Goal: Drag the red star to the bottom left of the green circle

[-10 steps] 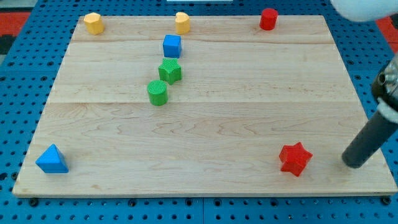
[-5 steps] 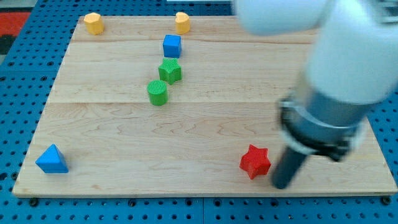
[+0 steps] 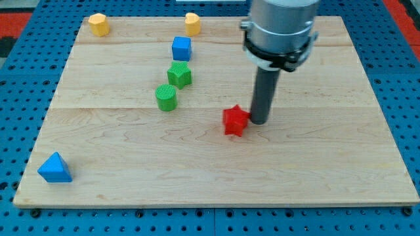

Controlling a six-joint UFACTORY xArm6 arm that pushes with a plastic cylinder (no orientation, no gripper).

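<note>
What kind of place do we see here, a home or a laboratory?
Probably a robotics lab bench: a wooden board lies on a blue perforated base, and my tip pushes toy blocks like the red star.

- red star (image 3: 235,121) is no longer near the tabletop's bottom-right corner; it now sits mid-board, up and toward the view's left, right of and slightly below the green circle (image 3: 167,98)
- my tip (image 3: 258,122) has come in from the right edge, now touching the star's right side
- arm body now hides the red block at the view's top right
</note>
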